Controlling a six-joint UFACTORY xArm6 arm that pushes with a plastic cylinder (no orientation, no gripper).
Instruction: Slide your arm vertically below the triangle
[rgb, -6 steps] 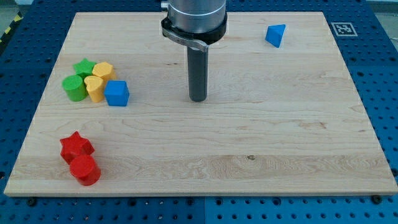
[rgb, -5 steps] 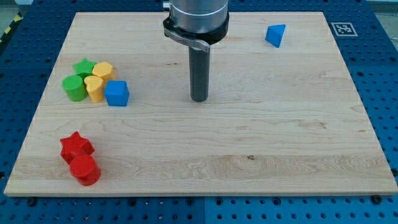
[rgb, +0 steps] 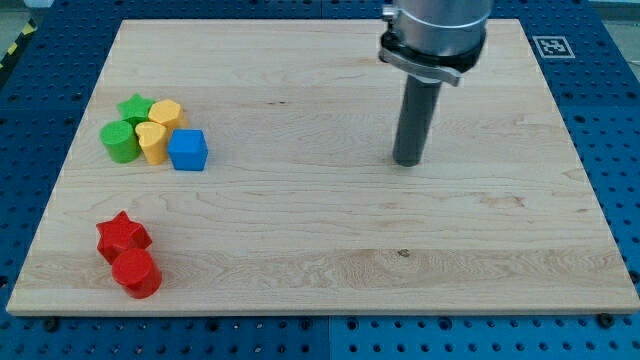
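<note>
My tip rests on the wooden board, right of the board's middle. The blue triangle does not show now; the arm's wide body covers the spot at the view's top right where it stood in the earlier frames. The tip is in the view lower than that spot and a little to its left. No block touches the tip.
At the view's left are a green star, a green cylinder, two yellow blocks and a blue cube, close together. A red star and red cylinder sit bottom left. A fiducial marker is top right.
My tip has slid to the view's right by about a seventh of the view's width, at the same height. The arm now hides the blue triangle. No block has moved.
</note>
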